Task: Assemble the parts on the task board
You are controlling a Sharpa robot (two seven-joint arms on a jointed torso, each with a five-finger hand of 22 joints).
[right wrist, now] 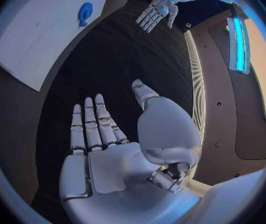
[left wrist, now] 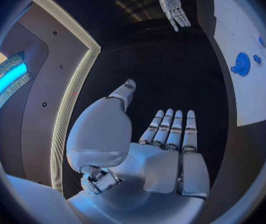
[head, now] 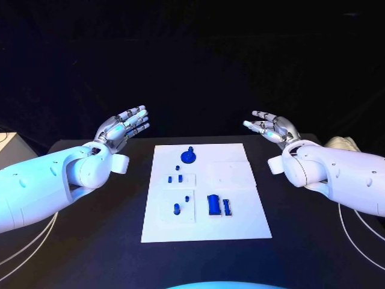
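We see the left hand (head: 123, 127) raised off the table, fingers spread, holding nothing; the right hand (head: 271, 128) mirrors it, fingers apart, also empty; both flank the far end of the task board (head: 245, 226), clear of it; the board lies mid-table (head: 88, 253); a round blue part (head: 188, 156) sits near its far edge; smaller blue parts (head: 214, 204) lie nearer us, none touched.
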